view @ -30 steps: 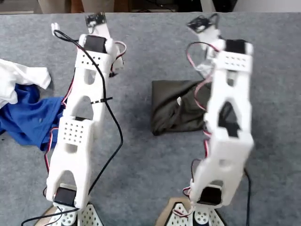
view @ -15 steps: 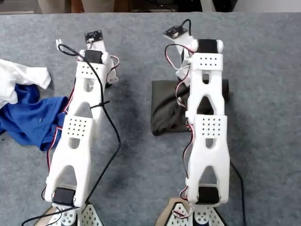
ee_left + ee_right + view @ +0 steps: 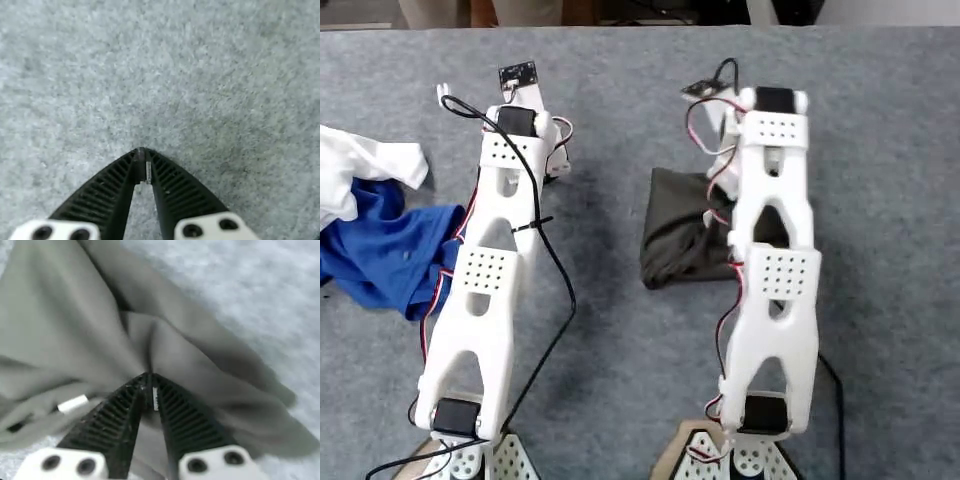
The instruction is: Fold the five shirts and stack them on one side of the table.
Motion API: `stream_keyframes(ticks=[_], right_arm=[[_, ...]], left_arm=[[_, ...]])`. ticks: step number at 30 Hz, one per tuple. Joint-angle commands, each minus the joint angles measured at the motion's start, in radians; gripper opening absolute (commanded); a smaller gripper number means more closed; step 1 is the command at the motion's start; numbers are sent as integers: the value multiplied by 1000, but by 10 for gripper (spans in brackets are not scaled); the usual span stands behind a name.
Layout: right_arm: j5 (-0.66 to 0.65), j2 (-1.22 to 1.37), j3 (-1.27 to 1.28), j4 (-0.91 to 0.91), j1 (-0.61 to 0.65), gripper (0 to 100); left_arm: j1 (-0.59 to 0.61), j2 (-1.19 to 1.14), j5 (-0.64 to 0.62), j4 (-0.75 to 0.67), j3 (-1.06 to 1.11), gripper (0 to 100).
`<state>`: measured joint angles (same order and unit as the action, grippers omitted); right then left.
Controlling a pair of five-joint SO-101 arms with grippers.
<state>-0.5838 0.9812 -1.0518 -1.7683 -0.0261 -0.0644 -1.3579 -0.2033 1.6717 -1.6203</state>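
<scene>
A dark olive shirt (image 3: 675, 240) lies crumpled at the table's middle, partly under the right arm (image 3: 772, 230). In the right wrist view my right gripper (image 3: 150, 377) is shut, its tips pinching a fold of this dark shirt (image 3: 75, 315), with creases running into the tips. A small white label (image 3: 72, 403) shows on the cloth. My left gripper (image 3: 141, 152) is shut with nothing in it, hanging over bare grey table cloth. A blue shirt (image 3: 380, 250) and a white shirt (image 3: 360, 165) lie bunched together at the left edge, beside the left arm (image 3: 500, 220).
The grey felt table top (image 3: 890, 200) is open to the right of the right arm and along the far edge. Both arm bases (image 3: 730, 455) stand at the near edge. Loose cables (image 3: 555, 270) hang along the arms.
The right arm swung left over the dark shirt, then eased back right, and the shirt's far-left corner shifted slightly. The left arm drew back a little, then held.
</scene>
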Motion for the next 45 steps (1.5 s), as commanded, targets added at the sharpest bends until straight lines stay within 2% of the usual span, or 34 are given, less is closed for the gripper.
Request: stream_keyframes(ticks=[1,11,20,29,37,45], right_arm=[[-9,-140,1,-18,-28,5],[-38,-179,74,-11,16,5],[-86,-128,125,-18,-36,5],[-198,-415,526,-17,-62,5],[-270,-625,762,-15,-168,5],[-238,-578,633,84,61,5]], left_arm=[[0,16,6,-9,-52,19],[0,16,6,-9,-52,19],[0,15,6,-21,-52,19],[2,15,6,-28,-52,19],[2,15,6,-28,-52,19],[2,15,6,-29,-52,19]])
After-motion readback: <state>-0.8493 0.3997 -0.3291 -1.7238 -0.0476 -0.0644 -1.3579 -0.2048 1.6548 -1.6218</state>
